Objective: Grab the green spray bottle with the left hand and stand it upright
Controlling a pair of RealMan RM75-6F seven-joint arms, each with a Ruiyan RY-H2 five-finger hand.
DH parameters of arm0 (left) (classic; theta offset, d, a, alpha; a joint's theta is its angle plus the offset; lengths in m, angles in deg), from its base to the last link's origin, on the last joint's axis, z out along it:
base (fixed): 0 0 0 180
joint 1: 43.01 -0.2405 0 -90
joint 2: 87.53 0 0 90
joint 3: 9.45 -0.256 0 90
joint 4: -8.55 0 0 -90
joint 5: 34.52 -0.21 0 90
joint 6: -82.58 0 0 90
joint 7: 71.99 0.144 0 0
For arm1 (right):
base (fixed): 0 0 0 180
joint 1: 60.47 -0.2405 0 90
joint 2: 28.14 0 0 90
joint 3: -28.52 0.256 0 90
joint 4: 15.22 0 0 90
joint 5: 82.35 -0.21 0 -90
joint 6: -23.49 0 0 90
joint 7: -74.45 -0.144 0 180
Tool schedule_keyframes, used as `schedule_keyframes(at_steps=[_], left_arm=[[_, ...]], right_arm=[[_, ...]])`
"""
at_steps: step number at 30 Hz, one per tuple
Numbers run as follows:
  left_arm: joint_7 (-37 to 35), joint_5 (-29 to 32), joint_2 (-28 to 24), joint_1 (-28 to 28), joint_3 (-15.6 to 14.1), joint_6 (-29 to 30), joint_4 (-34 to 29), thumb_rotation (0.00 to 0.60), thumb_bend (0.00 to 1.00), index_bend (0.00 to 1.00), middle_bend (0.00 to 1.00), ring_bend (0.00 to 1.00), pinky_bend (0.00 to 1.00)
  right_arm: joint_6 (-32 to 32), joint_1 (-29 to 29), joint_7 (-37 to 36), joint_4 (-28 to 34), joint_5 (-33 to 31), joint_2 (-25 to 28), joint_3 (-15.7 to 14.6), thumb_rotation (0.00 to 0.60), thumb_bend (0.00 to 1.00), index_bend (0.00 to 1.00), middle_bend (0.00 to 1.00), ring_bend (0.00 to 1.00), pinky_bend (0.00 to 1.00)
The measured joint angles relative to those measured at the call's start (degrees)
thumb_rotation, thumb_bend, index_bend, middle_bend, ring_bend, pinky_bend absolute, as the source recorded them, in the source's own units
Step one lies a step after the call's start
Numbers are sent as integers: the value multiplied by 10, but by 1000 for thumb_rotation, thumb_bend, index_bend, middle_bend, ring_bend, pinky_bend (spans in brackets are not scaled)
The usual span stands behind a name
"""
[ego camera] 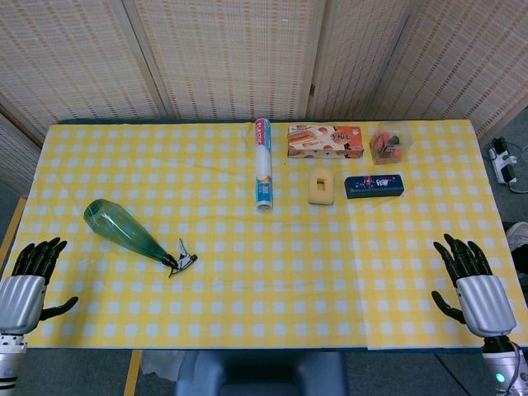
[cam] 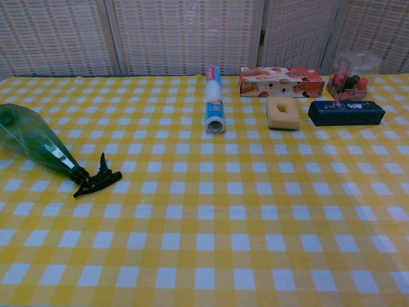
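Observation:
The green spray bottle [ego camera: 124,228] lies on its side at the left of the yellow checked table [ego camera: 272,305], its black trigger nozzle [ego camera: 182,261] pointing right and toward me. In the chest view the bottle [cam: 30,138] lies at the far left, nozzle [cam: 96,180] toward the middle. My left hand [ego camera: 26,285] hovers open above the table's near left corner, well short of the bottle. My right hand [ego camera: 470,282] hovers open above the near right corner. Neither hand shows in the chest view.
At the back of the table lie a white roll [ego camera: 263,163], an orange snack box [ego camera: 325,141], a yellow sponge [ego camera: 321,186], a dark blue box [ego camera: 374,186] and a clear container of small items [ego camera: 391,143]. Folding screens stand behind.

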Motion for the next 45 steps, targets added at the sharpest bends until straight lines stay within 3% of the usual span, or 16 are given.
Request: schedule_keyframes(at_steps=[7,10,13,14,16,17,20,23,36,45], left_arm=[[10,-1,6,0,5,10,1,600,163,33,82,78,64],[-2,-17,11,3,2,13,3,600,164,3,151,123,112],[-14,-46,27,6,-1,30,15,600,164,0,370,352,374],[-16,-57,35,7,-1,39,21,600,163,10,583,572,603],[-18,-83,56,9,-2,63,41,600,164,72,889,881,901],[-19,-94,67,10,-2,73,49,600,164,143,978,973,981],[-17,-121,102,21,-1,89,68,600,167,285,1000,1000,1000],[7,-121,114,31,1,74,63,600,171,324,1000,1000,1000],[180,-29,84,136,28,-157,-40,600,174,274,1000,1000,1000],[244,3,112,184,40,-209,-7,600,173,298,1000,1000,1000]], right_arm=[[-1,3,-4,4,20,10,-13,600,328,0,0,0,0],[-15,8,-11,4,32,14,-17,600,329,0,0,0,0],[-26,12,-19,5,48,19,-23,600,329,0,0,0,0],[-28,13,-21,5,53,20,-25,600,328,0,0,0,0],[-34,17,-29,4,65,24,-31,600,328,0,0,0,0],[-36,17,-31,4,66,24,-32,600,329,0,0,0,0],[-41,19,-38,2,68,26,-32,600,329,0,0,0,0],[-38,19,-41,2,64,27,-31,600,329,0,0,0,0],[-30,16,-42,4,43,29,-20,600,329,0,0,0,0],[-29,19,-50,3,30,34,-16,600,330,0,0,0,0]])
